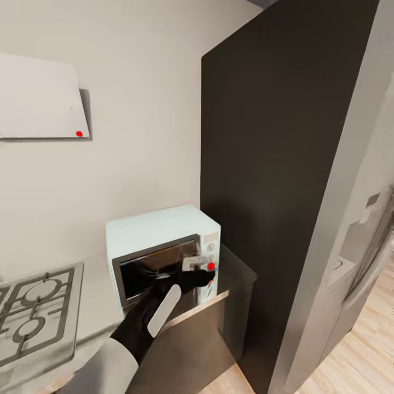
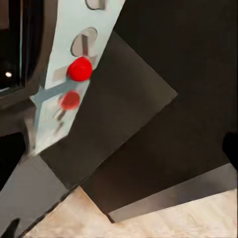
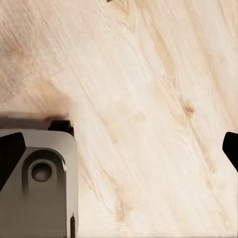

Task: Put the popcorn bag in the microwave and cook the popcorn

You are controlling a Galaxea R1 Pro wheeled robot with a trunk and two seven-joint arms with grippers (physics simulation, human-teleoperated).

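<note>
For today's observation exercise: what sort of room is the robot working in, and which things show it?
Most likely a home kitchen: a mint-blue microwave stands on a grey countertop, beside a gas hob and a tall dark-sided fridge.

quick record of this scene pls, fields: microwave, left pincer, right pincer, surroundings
microwave: pale blue box on the countertop, door shut, red dot on its control panel
left pincer: at the control panel by the red dot; open or shut, cannot tell
right pincer: fingertip over wood floor, open
surroundings: stove left of microwave, tall dark-sided fridge to its right
</note>
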